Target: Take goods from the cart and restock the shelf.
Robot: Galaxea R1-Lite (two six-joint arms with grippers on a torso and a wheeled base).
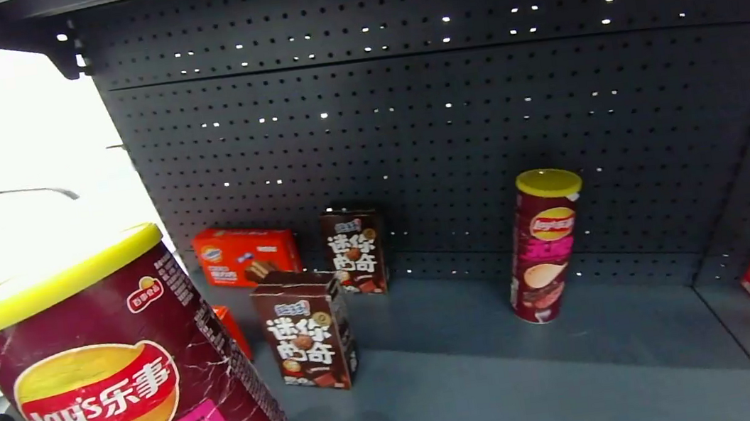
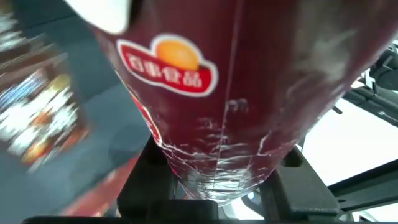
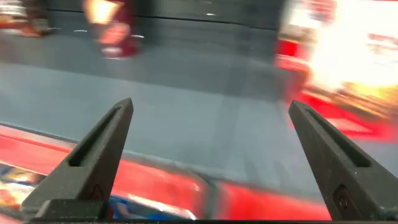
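Maroon chips can (image 1: 114, 357) with a yellow lid sits clamped low on its body in the left gripper (image 2: 217, 190), before the shelf (image 1: 510, 380). It looks light, stiff but crushable, and smooth; a mid-body hold seems safer. The right gripper (image 3: 210, 106) is wide open, empty.

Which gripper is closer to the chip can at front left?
Left. The left gripper is shut on the chip can, low on its body. The right gripper hangs open over the front edge of the shelf, holding nothing.
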